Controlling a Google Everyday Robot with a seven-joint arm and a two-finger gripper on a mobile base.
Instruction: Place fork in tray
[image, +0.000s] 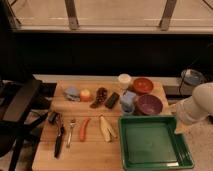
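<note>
The fork (71, 131), small, slim and silvery, lies on the wooden table (75, 157) at the front left, between a black-handled tool (59, 137) and an orange carrot (84, 129). The dark green tray (152, 144) sits empty at the table's front right corner. My white arm comes in from the right edge, and my gripper (179, 119) is at its end, just above the tray's far right corner and far from the fork. It holds nothing that I can see.
A yellowish peeled item (106, 129) lies between the carrot and the tray. Behind it are a purple bowl (149, 104), a red bowl (143, 85), a white cup (124, 79), a blue cup (128, 101), a dark packet (112, 100) and small fruit. A black chair (20, 107) stands at left.
</note>
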